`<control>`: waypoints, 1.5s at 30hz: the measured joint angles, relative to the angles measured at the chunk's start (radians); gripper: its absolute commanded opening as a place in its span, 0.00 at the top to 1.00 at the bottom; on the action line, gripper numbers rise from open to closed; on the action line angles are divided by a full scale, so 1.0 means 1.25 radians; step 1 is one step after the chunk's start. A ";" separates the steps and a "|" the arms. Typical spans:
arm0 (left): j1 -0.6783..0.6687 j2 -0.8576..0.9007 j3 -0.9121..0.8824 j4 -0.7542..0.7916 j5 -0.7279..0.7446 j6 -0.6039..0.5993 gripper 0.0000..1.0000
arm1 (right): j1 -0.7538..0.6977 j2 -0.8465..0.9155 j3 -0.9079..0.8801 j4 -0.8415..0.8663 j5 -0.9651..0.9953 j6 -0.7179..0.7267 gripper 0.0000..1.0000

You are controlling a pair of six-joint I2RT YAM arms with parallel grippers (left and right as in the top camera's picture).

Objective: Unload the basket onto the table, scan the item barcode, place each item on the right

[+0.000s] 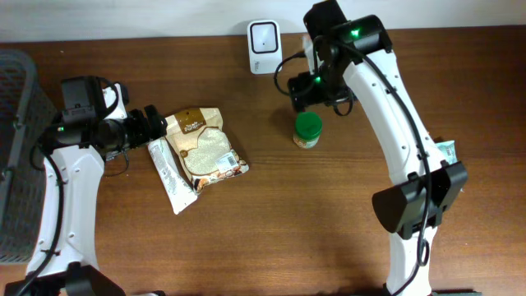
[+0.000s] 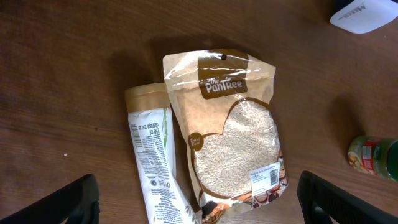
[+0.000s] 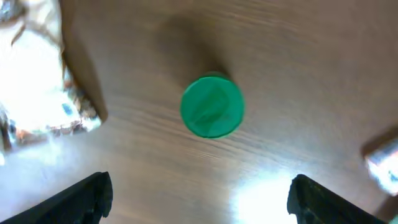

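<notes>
Overhead first: my right pincer [image 1: 312, 99] hangs just above the small clear jar with the green screw lid [image 1: 307, 130], which stands upright on the brown wooden table [image 1: 329, 230], and I take that jar for the thing to be scanned. The white box-shaped barcode scanner [image 1: 264, 35] sits near the jar, on its far side and a little to the left, so the jar's label has only a short way to go to face it. Well to the left of the jar lie a brown rice pouch with a clear window [image 1: 204, 146] and a narrow white-and-tan sachet [image 1: 171, 174], touching each other, with my left pincer [image 1: 156, 123] at their far-left corner, probably waiting for its turn. From the left wrist, that pincer [image 2: 199, 211] stands wide apart and empty; the pouch [image 2: 230, 130] and sachet [image 2: 152, 162] lie flat ahead of it, and the jar [image 2: 373, 155] shows at the right edge, below the scanner [image 2: 364, 12]. From the right wrist, I look straight down on the jar's lid [image 3: 211, 106]; my right pincer [image 3: 199, 199] is spread apart with nothing between its fingers, the jar lying beyond the tips. I judge it lined up for a grasp not yet made. Left of the jar is the pouch's corner [image 3: 37, 81]; the bright scrap to its right is too blurred to name.
</notes>
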State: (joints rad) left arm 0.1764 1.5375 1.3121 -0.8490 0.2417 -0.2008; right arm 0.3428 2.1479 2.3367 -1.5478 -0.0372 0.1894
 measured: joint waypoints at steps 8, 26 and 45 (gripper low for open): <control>0.000 0.000 0.000 0.000 0.000 0.000 0.01 | -0.001 0.000 -0.042 0.036 0.100 0.272 0.11; 0.000 0.000 0.000 0.000 0.000 0.000 0.01 | -0.001 0.013 -0.329 0.291 0.034 0.373 0.11; 0.000 0.000 0.000 0.000 0.000 0.000 0.01 | -0.001 0.040 -0.290 0.211 -0.007 -0.162 0.41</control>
State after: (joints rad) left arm 0.1764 1.5375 1.3121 -0.8490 0.2417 -0.2008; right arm 0.3420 2.1983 1.9743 -1.2835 -0.0463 -0.0132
